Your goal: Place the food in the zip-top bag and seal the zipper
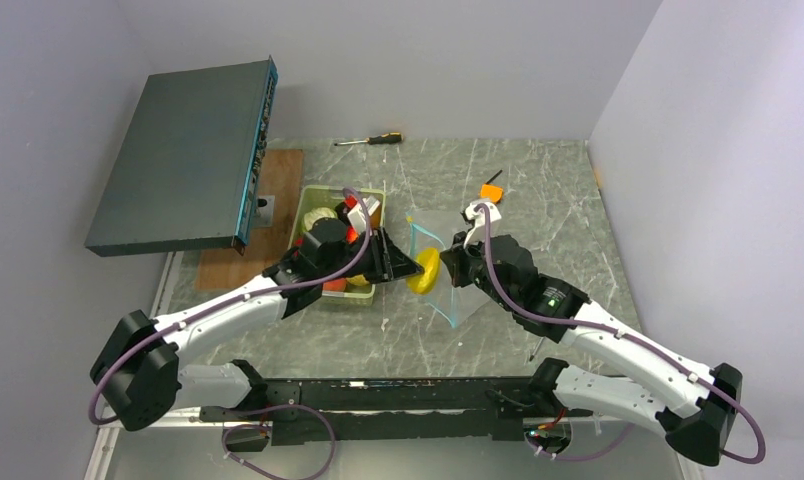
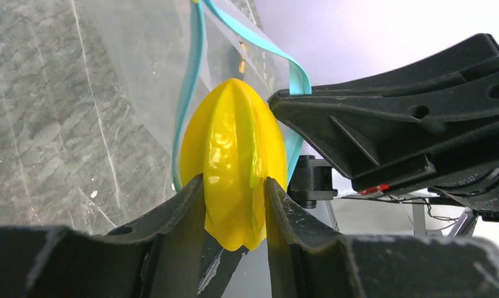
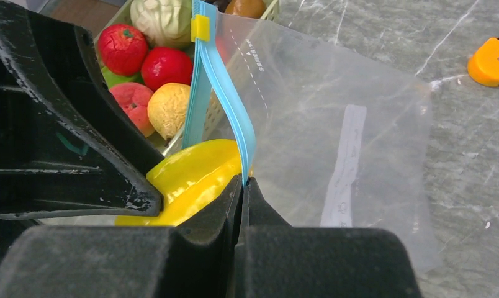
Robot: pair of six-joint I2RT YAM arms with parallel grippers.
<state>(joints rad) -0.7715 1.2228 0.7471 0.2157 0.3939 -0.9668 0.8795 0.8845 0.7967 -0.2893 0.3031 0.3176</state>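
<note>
Surface: a grey-green marbled table with pale veins, seen bare around the bag.
Room: plain pale walls close the table in on 3 sides.
Left wall: a dark flat box leans tilted there, over a brown wooden board.
Far edge: 1 screwdriver with an orange and black handle lies alone, well apart from the arms.
Small orange tool: on the table just beyond the right arm's wrist.
Tray: pale green, left of centre, holding the rest of the food, which is red, white and pale yellow.
Zip-top bag: clear, right of the tray, its mouth turned toward the left arm and its white label out over the table.
Zipper: 2 teal strips parted, with a yellow slider at the far end.
Left gripper: clamped on a yellow ridged fruit, 1 finger on each side.
Yellow ridged fruit, place: at the bag's mouth, its tip between the 2 strips.
Right gripper: fingers pressed together, pinching 1 zipper strip and holding that edge up beside the fruit.
</note>
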